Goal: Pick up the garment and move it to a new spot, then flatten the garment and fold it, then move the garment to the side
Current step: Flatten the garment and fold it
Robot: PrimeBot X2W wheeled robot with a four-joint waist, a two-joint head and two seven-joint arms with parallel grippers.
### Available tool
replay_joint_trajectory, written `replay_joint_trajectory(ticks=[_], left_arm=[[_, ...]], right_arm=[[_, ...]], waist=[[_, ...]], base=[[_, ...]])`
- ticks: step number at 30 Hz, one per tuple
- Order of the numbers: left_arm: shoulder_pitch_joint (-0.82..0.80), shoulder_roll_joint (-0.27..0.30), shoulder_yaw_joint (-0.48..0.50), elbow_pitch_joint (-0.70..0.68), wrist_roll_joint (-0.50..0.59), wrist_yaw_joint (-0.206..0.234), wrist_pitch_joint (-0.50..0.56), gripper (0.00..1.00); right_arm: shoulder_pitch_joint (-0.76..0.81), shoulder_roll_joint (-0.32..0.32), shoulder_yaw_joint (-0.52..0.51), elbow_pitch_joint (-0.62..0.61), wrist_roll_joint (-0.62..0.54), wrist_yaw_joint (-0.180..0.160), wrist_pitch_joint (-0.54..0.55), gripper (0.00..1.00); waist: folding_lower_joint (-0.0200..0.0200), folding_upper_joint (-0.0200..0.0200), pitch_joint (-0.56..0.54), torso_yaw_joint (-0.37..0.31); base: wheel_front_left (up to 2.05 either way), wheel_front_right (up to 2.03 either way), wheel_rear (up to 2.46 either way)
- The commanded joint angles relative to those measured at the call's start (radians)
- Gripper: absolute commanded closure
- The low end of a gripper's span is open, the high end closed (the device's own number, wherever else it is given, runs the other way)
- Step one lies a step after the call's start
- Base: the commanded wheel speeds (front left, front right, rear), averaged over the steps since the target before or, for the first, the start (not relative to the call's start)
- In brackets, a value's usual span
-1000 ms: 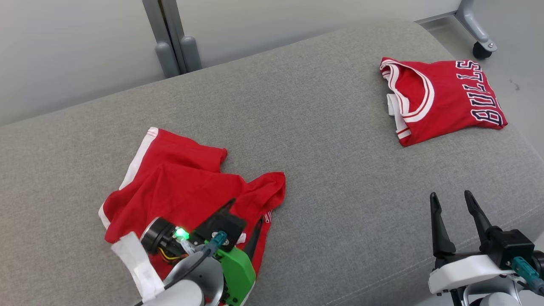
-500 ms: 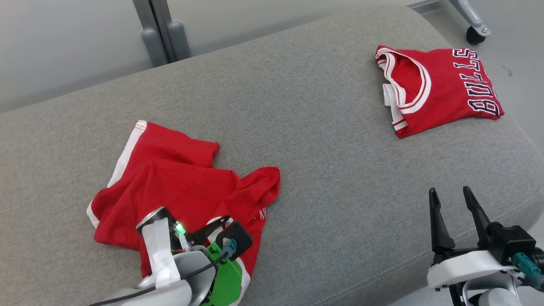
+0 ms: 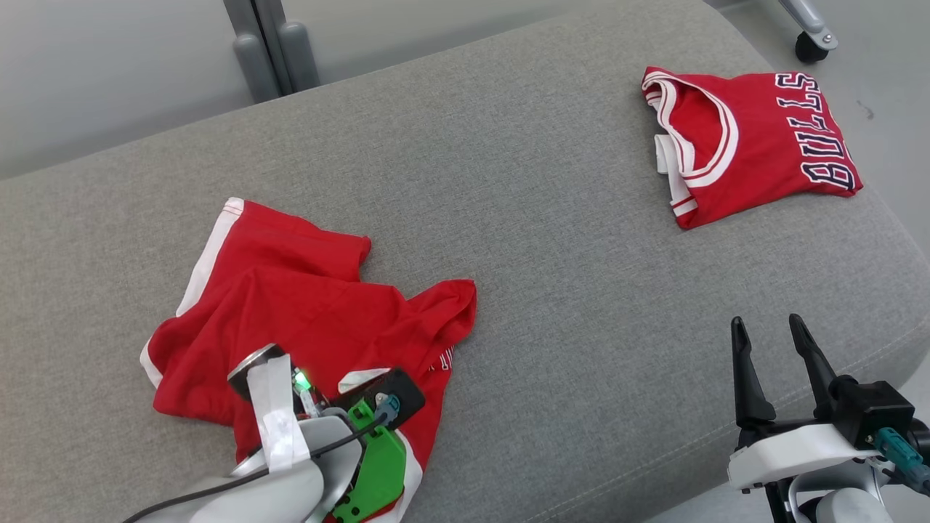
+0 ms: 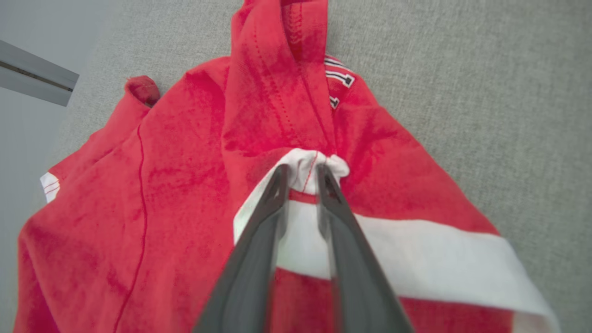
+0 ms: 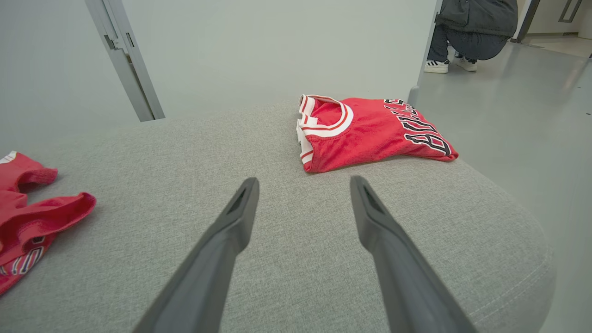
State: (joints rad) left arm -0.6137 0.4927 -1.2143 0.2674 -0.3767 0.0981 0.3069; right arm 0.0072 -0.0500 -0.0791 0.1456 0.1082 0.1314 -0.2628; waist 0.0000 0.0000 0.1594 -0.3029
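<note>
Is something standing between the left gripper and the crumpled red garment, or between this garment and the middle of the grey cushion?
Nothing visible does. The left gripper pinches the white hem of the crumpled red garment, and nothing lies on the grey cushion toward its middle. The folded jersey and open right gripper sit farther right.

The left gripper (image 4: 303,175) points down onto the red garment (image 3: 290,305), its wrist bent over the garment's near edge and its jaws nearly together, pinching a white-edged bunch of its cloth. The right gripper (image 3: 766,323) hovers well to the garment's right, fingers pointing away from the robot, jaws spread wide and empty.
</note>
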Motion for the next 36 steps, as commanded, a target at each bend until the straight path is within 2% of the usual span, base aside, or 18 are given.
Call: replay_joint_trajectory(ticks=[1, 9, 16, 20, 23, 24, 25, 26, 27, 28, 29, 36], left_arm=[[-0.017, -0.005, 0.006, 0.007, -0.014, 0.003, -0.01, 1.0], [0.013, -0.063, 0.078, -0.033, -0.096, 0.039, -0.081, 1.0], [0.024, -0.188, 0.127, -0.083, -0.19, 0.054, -0.125, 1.0], [0.005, -0.276, 0.121, -0.043, -0.205, 0.043, -0.149, 1.0], [-0.017, -0.304, 0.098, 0.014, -0.176, 0.038, -0.168, 1.0], [-0.031, -0.3, 0.083, 0.03, -0.153, 0.035, -0.162, 0.96], [-0.039, -0.294, 0.075, 0.037, -0.141, 0.036, -0.161, 0.85], [-0.043, -0.285, 0.07, 0.042, -0.135, 0.037, -0.157, 0.62], [-0.044, -0.272, 0.066, 0.045, -0.129, 0.038, -0.148, 0.53], [-0.049, -0.25, 0.061, 0.039, -0.122, 0.039, -0.138, 0.11], [-0.051, -0.233, 0.063, 0.03, -0.12, 0.043, -0.132, 0.0], [-0.01, -0.065, 0.11, -0.119, -0.107, 0.129, -0.091, 0.0]], right_arm=[[-0.011, -0.001, 0.002, 0.003, 0.0, -0.002, -0.003, 0.0], [-0.001, -0.001, -0.004, 0.006, -0.005, -0.002, -0.003, 0.0], [-0.018, -0.001, 0.008, 0.009, -0.008, -0.002, -0.003, 0.0], [-0.037, -0.001, 0.021, 0.011, -0.001, -0.002, -0.003, 0.0], [-0.046, -0.001, 0.026, 0.014, 0.008, -0.002, -0.003, 0.0], [-0.045, -0.001, 0.02, 0.013, 0.013, -0.002, -0.003, 0.0], [-0.04, -0.001, 0.014, 0.013, 0.013, -0.002, -0.003, 0.0], [-0.031, -0.001, 0.007, 0.016, 0.013, -0.002, -0.003, 0.0], [-0.023, -0.001, 0.001, 0.018, 0.01, -0.002, -0.003, 0.0], [-0.015, -0.001, -0.008, 0.021, 0.011, -0.002, -0.003, 0.0], [-0.01, -0.001, -0.017, 0.022, 0.013, -0.002, -0.003, 0.0], [0.025, -0.001, -0.056, 0.015, 0.017, -0.002, -0.003, 0.0]], waist=[[0.0, 0.0, 0.0, -0.002], [0.0, 0.0, -0.01, -0.006], [0.0, 0.0, -0.014, -0.022], [0.0, 0.0, -0.001, -0.051], [0.0, 0.0, 0.008, -0.085], [0.0, 0.0, 0.01, -0.092], [0.0, 0.0, 0.01, -0.096], [0.0, 0.0, 0.009, -0.099], [0.0, 0.0, 0.008, -0.101], [0.0, 0.0, 0.005, -0.102], [0.0, 0.0, 0.001, -0.102], [0.0, 0.0, -0.029, -0.068]], base=[[0.0, 0.0, 0.0], [0.0, 0.0, 0.0], [0.0, 0.0, 0.0], [0.0, 0.0, 0.0], [0.0, 0.0, 0.0], [0.0, 0.0, 0.0], [0.0, 0.0, 0.0], [0.0, 0.0, 0.0], [0.0, 0.0, 0.0], [0.0, 0.0, 0.0], [0.0, 0.0, 0.0], [0.0, 0.0, 0.0]])
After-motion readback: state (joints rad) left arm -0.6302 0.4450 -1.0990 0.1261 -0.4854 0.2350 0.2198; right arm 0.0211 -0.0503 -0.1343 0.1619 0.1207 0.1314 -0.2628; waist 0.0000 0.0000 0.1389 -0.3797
